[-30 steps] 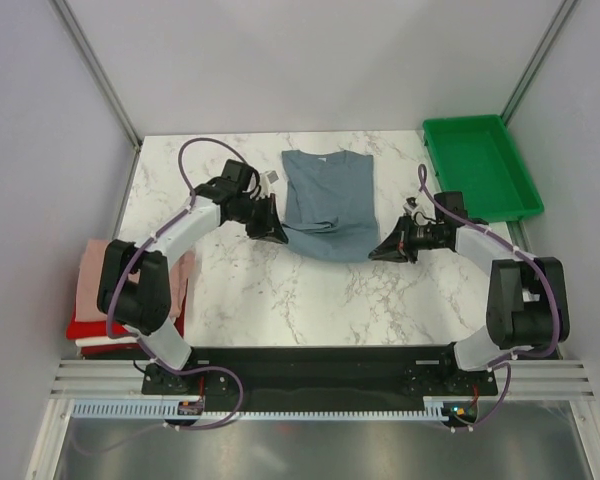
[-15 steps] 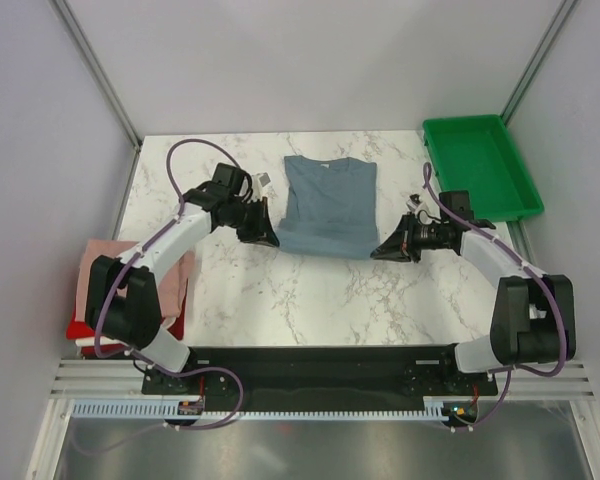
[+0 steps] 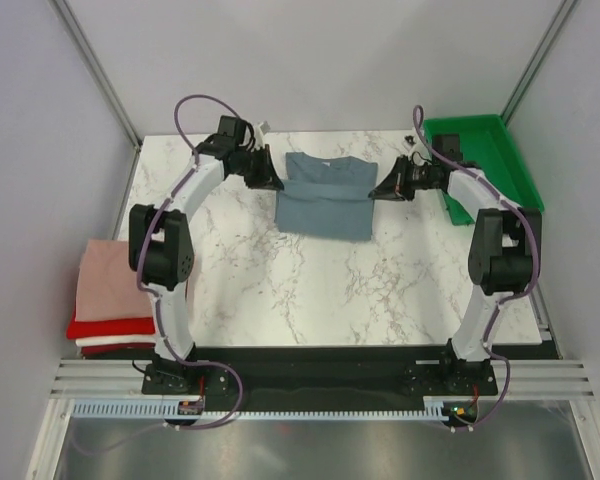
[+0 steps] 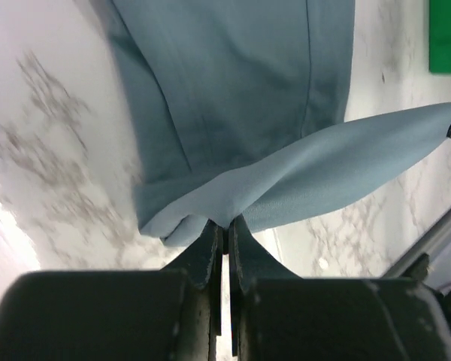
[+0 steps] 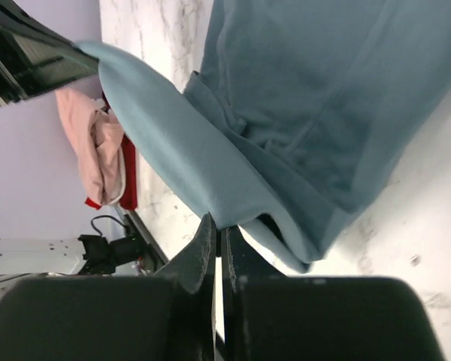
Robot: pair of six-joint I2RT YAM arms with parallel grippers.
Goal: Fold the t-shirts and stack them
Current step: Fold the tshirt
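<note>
The slate blue-grey t-shirt (image 3: 323, 205) lies at the back middle of the marble table, collar to the rear. My left gripper (image 3: 276, 183) is shut on the shirt's left edge, and my right gripper (image 3: 376, 191) is shut on its right edge. Between them a band of cloth is stretched and raised over the lower layer. In the left wrist view the jaws (image 4: 224, 226) pinch a fold of the shirt (image 4: 233, 90). The right wrist view shows the same pinch (image 5: 219, 230) on the shirt (image 5: 323, 98). Folded pink, red and white t-shirts (image 3: 118, 290) are stacked at the table's left edge.
A green plastic tray (image 3: 485, 135) stands at the back right corner, just behind the right arm. Grey walls close in the back and both sides. The stack of folded shirts (image 5: 105, 154) also shows in the right wrist view.
Both grippers have moved from the shirt's near hem toward the back, carrying the hem up over the shirt. The shirt now covers a shorter length of table.
</note>
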